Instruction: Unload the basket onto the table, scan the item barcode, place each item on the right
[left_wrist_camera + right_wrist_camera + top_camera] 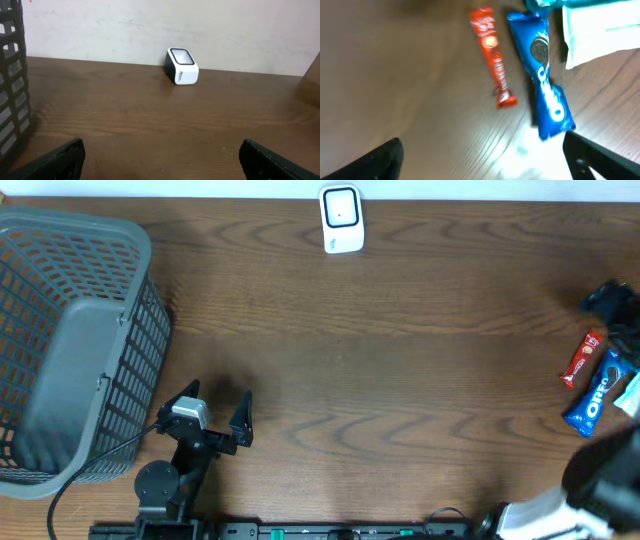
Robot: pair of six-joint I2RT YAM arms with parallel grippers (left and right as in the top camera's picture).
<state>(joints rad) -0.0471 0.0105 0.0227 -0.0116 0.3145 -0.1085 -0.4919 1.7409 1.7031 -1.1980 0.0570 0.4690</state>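
Right gripper (485, 162) hung wide open over the snacks, nothing between its jaws. Left gripper (216, 402) was open and empty too, near the grey plastic mesh basket (70, 340). Blue Oreo biscuit packet (545, 80) lay at the table's right edge, just beside a red stick-shaped wrapper (492, 57), with a white-and-teal pack (600, 35) close by.

Risk: with the packets crowded, a closing grip might catch two. No barcode was visible and it may face down.

Overhead and the left wrist view showed the small white box scanner (341, 219), well apart from them.

Dark wood-grain bench (400, 380), grey slatted plastic basket (140, 355) standing on the bench's left end, scuffed pale wall (150, 25) rising behind the bench's far edge
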